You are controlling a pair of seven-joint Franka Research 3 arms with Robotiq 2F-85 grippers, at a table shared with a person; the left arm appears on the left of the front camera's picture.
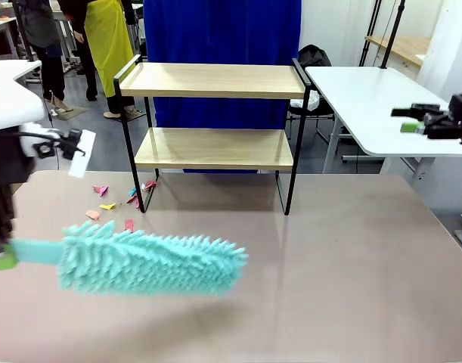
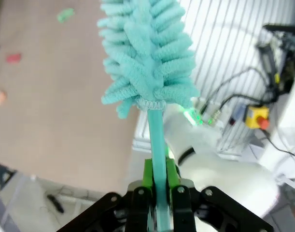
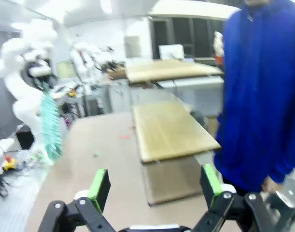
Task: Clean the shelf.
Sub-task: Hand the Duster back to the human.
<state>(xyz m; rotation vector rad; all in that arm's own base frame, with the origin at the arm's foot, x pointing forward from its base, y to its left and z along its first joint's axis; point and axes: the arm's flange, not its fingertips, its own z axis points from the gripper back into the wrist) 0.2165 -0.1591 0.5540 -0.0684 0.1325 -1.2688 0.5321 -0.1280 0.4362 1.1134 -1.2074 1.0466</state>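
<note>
Left end effector [image 2: 156, 193], black with green pads, hovering high over the near left edge of the beige tabletop [image 1: 351, 272] and clenching the flat turquoise handle of a fluffy turquoise microfibre duster [image 1: 151, 261]; the pads are pressing the handle from both sides in the left wrist view. The duster head is hanging level above the tabletop, pointing toward the robot's right, its shadow lying on the surface below. The two-tier shelf of light wooden boards in a thin black metal frame [image 1: 215, 113] is standing upright at the far middle of the tabletop, well apart from the duster, both boards looking bare. Small coloured paper scraps [image 1: 110, 200], pink, yellow, red and teal, are lying scattered on the tabletop just beside the shelf's front left leg, between shelf and duster. Right end effector [image 3: 154, 186] is hovering high at the robot's right, away from the shelf, its fingers spread wide and released, gripping nothing. A person in a blue top [image 3: 263, 92] is standing behind the shelf at the far side. A white table [image 1: 374, 98] is standing beyond on the right.
</note>
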